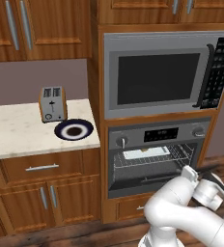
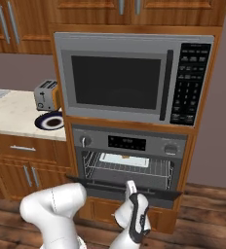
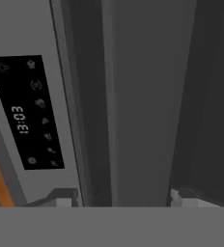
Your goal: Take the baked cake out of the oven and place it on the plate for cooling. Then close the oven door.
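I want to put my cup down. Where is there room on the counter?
The counter is bare left of the toaster and along its front edge. It is crowded at the right end, where the plate sits just in front of the toaster, close to the oven.

The white arm bends low and reaches forward, its wrist raised. The tool (image 3: pixel 116 197) has its two fingertips (image 3: pixel 61 197) standing apart
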Robot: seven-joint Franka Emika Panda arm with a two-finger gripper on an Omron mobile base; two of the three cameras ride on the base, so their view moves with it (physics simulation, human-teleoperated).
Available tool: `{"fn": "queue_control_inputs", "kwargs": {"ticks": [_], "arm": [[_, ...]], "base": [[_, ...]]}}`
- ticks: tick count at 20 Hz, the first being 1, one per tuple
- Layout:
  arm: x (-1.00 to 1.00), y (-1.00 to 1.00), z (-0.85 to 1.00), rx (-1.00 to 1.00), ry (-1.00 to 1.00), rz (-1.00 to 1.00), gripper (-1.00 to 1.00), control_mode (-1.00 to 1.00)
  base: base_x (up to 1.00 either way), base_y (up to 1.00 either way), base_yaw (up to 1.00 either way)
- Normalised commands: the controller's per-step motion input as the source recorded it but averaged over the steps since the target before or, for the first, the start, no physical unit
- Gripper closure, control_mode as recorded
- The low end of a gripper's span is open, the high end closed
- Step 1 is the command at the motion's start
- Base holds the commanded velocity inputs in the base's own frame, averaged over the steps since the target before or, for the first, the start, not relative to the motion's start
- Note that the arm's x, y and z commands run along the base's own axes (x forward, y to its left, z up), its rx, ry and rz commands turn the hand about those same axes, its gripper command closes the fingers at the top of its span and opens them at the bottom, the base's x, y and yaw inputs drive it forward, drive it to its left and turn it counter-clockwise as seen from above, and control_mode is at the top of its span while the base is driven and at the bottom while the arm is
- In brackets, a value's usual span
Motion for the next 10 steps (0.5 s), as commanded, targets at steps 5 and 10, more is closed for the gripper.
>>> {"fn": "queue_control_inputs", "kwargs": {"ticks": [5, 10], "arm": [[-0.13, -0.13, 0.03, 0.00, 0.13, 0.00, -1.00, -1.00], [-0.09, -0.08, 0.13, -0.01, 0.29, 0.00, -1.00, -1.00]], "base": [[0.00, 0.00, 0.00], [0.00, 0.00, 0.00]]}}
